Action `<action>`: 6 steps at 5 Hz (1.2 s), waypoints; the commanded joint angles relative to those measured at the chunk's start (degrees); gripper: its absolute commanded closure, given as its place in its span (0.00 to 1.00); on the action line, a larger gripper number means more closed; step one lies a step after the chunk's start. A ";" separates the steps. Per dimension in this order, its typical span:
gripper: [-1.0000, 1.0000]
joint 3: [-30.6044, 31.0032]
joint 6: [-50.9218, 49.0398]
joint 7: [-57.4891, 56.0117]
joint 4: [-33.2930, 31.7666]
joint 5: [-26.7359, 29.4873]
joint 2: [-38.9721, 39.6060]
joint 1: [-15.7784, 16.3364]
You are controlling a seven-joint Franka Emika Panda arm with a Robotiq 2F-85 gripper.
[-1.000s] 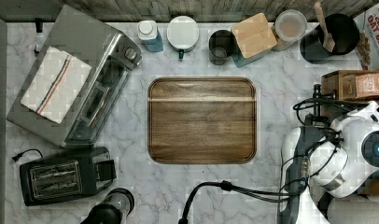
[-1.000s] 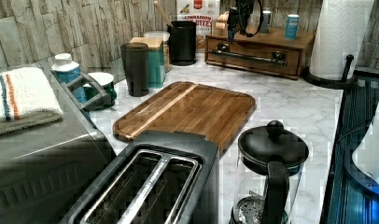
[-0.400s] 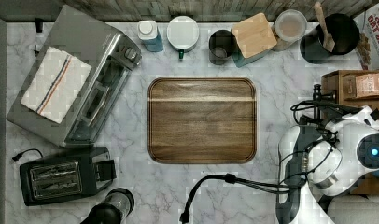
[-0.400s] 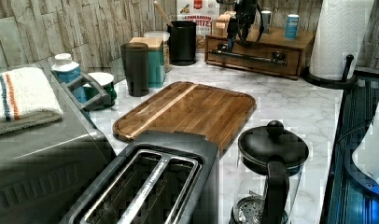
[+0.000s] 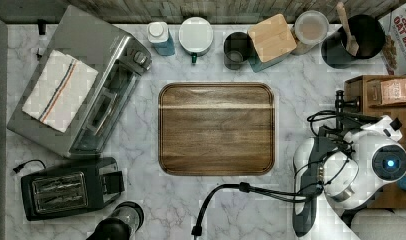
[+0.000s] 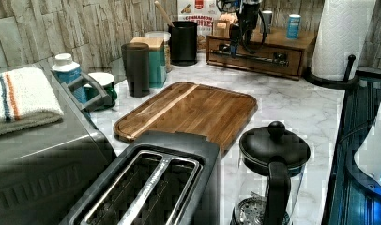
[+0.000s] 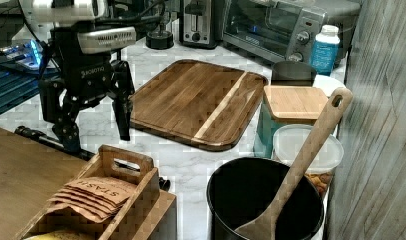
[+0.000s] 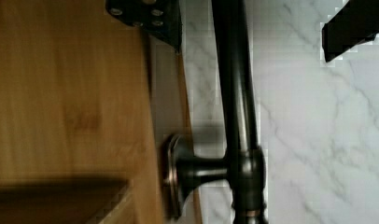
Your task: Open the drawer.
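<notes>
Wrist view: gripper [image 8: 253, 18] spread wide, one finger either side of the black bar handle [image 8: 236, 93] without touching it; drawer [image 6: 254, 56], at the far end of the marble counter [image 6: 292, 108] in the left view, reads as shut; grasp and pull both outstanding.

gripper [image 7: 93, 127] astride handle [image 8: 236, 107] | drawer [image 6: 254, 55] behind tray [image 6: 188, 110]

Drawer [image 6: 259, 58]: medium-brown wood front, set in a low wooden box at the marble counter's far end in the left view. Looks closed. Long black bar handle [image 8: 234, 93] horizontal on round mounts.
</notes>
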 commanded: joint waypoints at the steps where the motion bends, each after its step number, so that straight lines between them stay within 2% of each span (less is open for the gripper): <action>1: 0.00 0.78 -1.77 -4.01 -0.78 0.11 3.34 -1.56; 2: 0.00 1.91 -2.30 -4.20 -2.08 0.99 1.91 -1.30; 3: 0.00 5.68 -6.78 -7.74 -1.12 2.87 1.34 -1.94; 4: 0.00 7.76 -15.04 -10.04 2.58 3.01 2.04 0.06; 5: 0.00 10.63 -16.82 -13.70 1.13 7.35 2.07 1.08; 6: 0.00 13.23 -8.30 -4.11 -8.20 9.02 -2.95 5.36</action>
